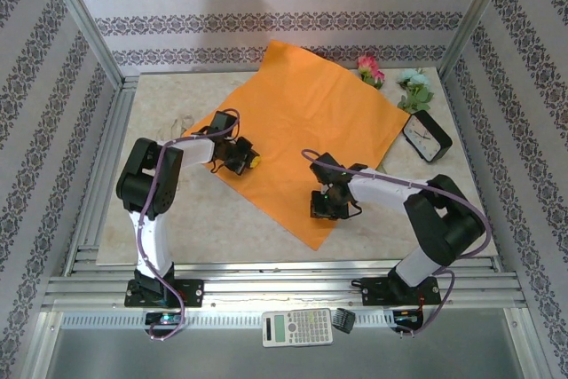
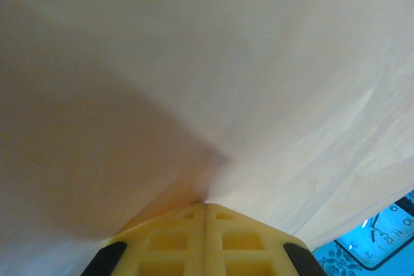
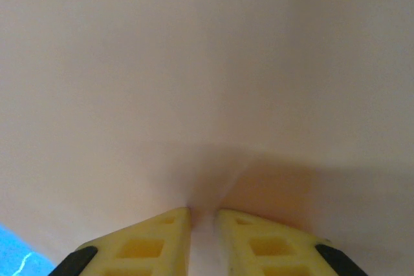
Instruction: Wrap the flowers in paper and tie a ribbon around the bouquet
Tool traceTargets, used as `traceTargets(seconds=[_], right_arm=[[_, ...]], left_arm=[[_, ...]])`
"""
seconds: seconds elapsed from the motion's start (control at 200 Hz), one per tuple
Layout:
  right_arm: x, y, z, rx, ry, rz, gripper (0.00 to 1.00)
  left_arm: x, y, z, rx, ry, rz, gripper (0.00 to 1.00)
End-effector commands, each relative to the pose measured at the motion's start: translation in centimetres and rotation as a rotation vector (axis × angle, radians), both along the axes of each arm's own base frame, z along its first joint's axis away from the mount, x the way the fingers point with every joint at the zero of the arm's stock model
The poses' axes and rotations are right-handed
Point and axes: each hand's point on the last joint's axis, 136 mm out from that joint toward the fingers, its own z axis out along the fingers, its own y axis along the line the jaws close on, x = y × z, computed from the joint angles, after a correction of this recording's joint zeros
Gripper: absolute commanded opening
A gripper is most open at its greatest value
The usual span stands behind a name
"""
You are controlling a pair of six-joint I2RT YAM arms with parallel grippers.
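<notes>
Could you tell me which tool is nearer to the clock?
Right. The right tool is at the paper's near edge, below-left of the clock; the left tool is across the sheet.

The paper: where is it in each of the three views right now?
Top external: the paper lies mid-table, spread as a diamond.
Left wrist: pale sheet above the left end effector.
Right wrist: pale sheet above the right end effector.
Shared landmark: the clock, also at the left wrist view's lower right.
</notes>
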Motion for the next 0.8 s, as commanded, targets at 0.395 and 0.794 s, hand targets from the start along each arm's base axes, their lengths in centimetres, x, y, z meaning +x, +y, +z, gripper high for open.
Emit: traceTargets(seconds=[0.395,0.794], right_arm=[[-3.9,2.2,-1.7,-0.045,0.098,0.067,0.23],[-4.6,-0.2,-1.8,-0.01,0.135,-0.105,0.24]], left_arm=[[-0.2,4.0,4.8,0.14,-0.065,-0.066,0.26],[-7.4,11.3,3.3,0.33,0.102,-0.155,0.48]])
